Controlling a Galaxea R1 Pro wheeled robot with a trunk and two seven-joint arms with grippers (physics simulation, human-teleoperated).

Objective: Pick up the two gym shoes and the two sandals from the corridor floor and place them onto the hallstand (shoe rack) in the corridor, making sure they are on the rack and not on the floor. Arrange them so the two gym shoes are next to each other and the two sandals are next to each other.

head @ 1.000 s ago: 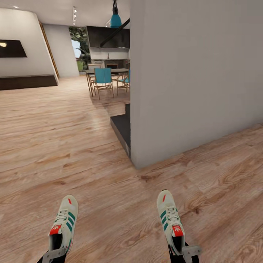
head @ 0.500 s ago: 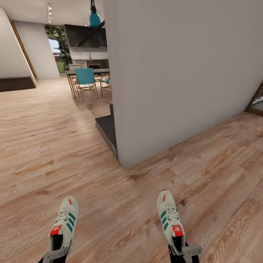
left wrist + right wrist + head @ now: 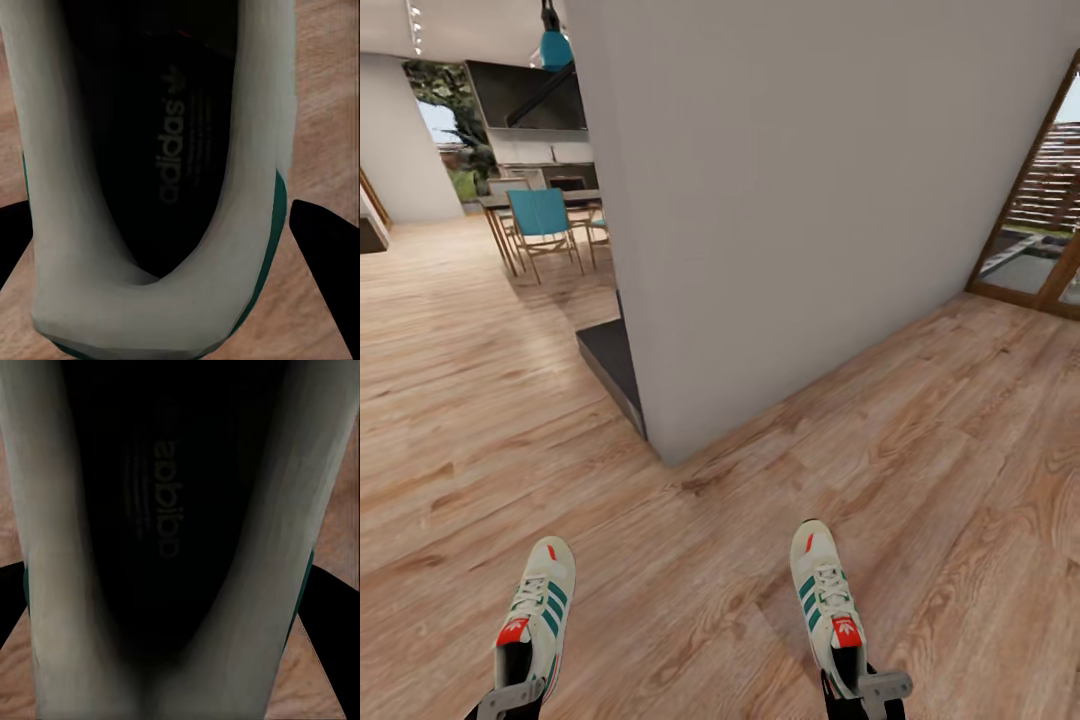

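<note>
The whole head view has swung since a second ago: the grey wall (image 3: 810,200) now sits further left and a wood-framed glass door (image 3: 1040,210) has come in at the right, which is the camera turning, while both shoes sit at the same spots low in the picture. The left shoe (image 3: 535,620) and right shoe (image 3: 828,610) point toes forward, well apart, carried above the plank floor (image 3: 690,560). Inside the left shoe (image 3: 150,150) the insole reads "adidas" with a trefoil mark above it; the right shoe (image 3: 172,510) carries the same word, dimmer (the small print beside it is too blurred to read). A red trefoil patch shows on each tongue. The left gripper (image 3: 508,697) pinches the left shoe's heel collar, the right gripper (image 3: 865,690) the right shoe's; both arms reach in low from the bottom edge. Far back stand blue chairs (image 3: 542,215) at a table.
</note>
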